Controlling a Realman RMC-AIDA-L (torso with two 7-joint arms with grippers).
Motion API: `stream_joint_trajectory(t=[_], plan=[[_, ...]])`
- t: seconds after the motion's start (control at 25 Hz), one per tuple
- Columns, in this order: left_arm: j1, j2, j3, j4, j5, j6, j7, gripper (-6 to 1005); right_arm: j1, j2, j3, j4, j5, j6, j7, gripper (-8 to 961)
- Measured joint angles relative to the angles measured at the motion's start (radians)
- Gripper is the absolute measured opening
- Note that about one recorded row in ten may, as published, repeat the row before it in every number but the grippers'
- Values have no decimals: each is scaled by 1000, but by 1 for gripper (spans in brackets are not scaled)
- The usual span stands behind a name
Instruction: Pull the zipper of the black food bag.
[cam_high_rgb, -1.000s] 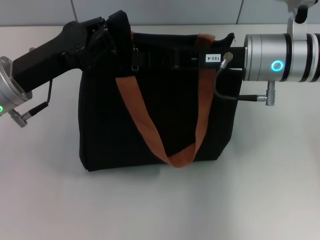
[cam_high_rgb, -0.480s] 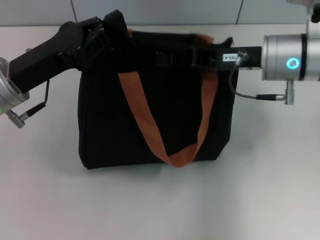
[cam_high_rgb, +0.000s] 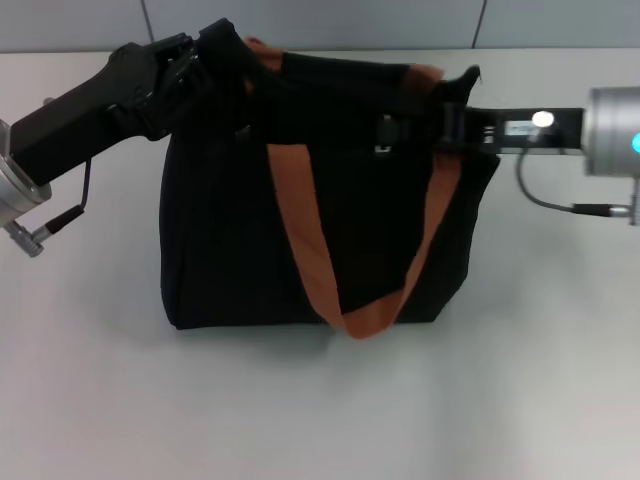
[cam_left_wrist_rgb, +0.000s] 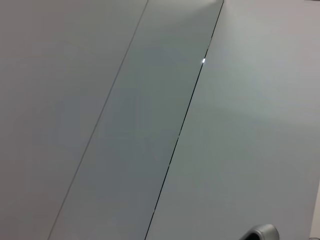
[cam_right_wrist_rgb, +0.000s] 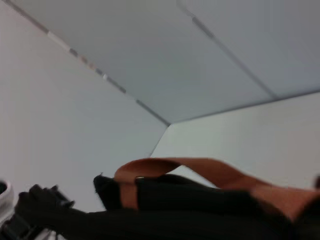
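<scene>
The black food bag (cam_high_rgb: 230, 230) stands upright on the white table, with an orange-brown strap (cam_high_rgb: 300, 250) hanging down its front. My left gripper (cam_high_rgb: 215, 55) is shut on the bag's top left corner. My right gripper (cam_high_rgb: 392, 130) reaches in from the right along the bag's top, short of the middle, and is shut on the small silver zipper (cam_high_rgb: 384, 147). The right wrist view looks along the bag's top (cam_right_wrist_rgb: 200, 210) and a strap (cam_right_wrist_rgb: 200, 167) toward the left gripper (cam_right_wrist_rgb: 35, 205). Mostly wall panels show in the left wrist view.
Bare white table (cam_high_rgb: 320, 410) lies in front of the bag and on both sides. Grey wall panels (cam_high_rgb: 320, 20) run behind it. A thin cable (cam_high_rgb: 540, 195) loops below the right wrist.
My right gripper has travelled to the right along the bag's top, taking the zipper from near the left end to past the middle. The strap and the bag's top have shifted slightly right.
</scene>
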Motion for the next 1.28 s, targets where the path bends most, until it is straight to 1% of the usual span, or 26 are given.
stream_joint_trajectory(t=[0.04,0.12,0.24,0.4,0.52,0.56,0.6,0.68,0.8,0.84,0.88,0.92,1.0,1.04,1.08,1.12,1.16,1.2,1.28], plan=[[1,1,-4,0,0,0,0,66,-28,-1,26,-27,-8,-5,0,2],[4,2,-9,3,-7,1,-2,67,-40,-1,38,-40,-9,-10,3,2],[6,3,-11,5,-8,1,-8,68,-68,-1,91,-80,-10,-48,8,2],[6,4,-11,6,-9,-2,-12,69,-74,-1,104,-99,-4,-80,-11,1],[6,4,-11,6,-9,-5,-14,70,-77,-2,116,-96,38,-122,-60,1],[6,4,-11,5,-9,-6,-17,71,-78,-5,149,-67,101,-193,-133,0],[6,4,-11,5,-9,-6,-17,71,-78,-5,149,-67,101,-193,-133,0],[6,4,-11,3,-9,-8,-22,72,-83,-5,208,-19,174,-275,-238,0],[8,4,-11,2,-9,-16,-27,73,-99,-7,307,73,256,-384,-419,43],[12,5,-11,2,-9,-22,-34,73,-107,-11,348,130,275,-456,-562,57],[14,6,-11,3,-9,-25,-39,74,-107,-11,348,130,275,-456,-562,71],[15,8,-11,4,-9,-27,-43,74,-109,-15,361,167,277,-497,-654,85],[19,17,-10,6,-9,-34,-56,75,-111,-23,371,245,275,-576,-833,165],[23,28,-10,7,-8,-37,-63,75,-111,-26,370,284,270,-612,-925,206],[23,28,-10,7,-8,-37,-63,75,-112,-31,366,313,255,-636,-1011,246],[25,35,-10,6,-8,-38,-65,76,-113,-34,363,336,227,-650,-1088,286],[27,39,-10,6,-8,-39,-67,76,-113,-36,360,348,206,-656,-1132,330],[30,45,-10,5,-8,-43,-71,77,-113,-37,359,360,163,-659,-1176,374],[34,52,-10,6,-8,-52,-83,77,-106,-36,358,370,77,-661,-1233,462]])
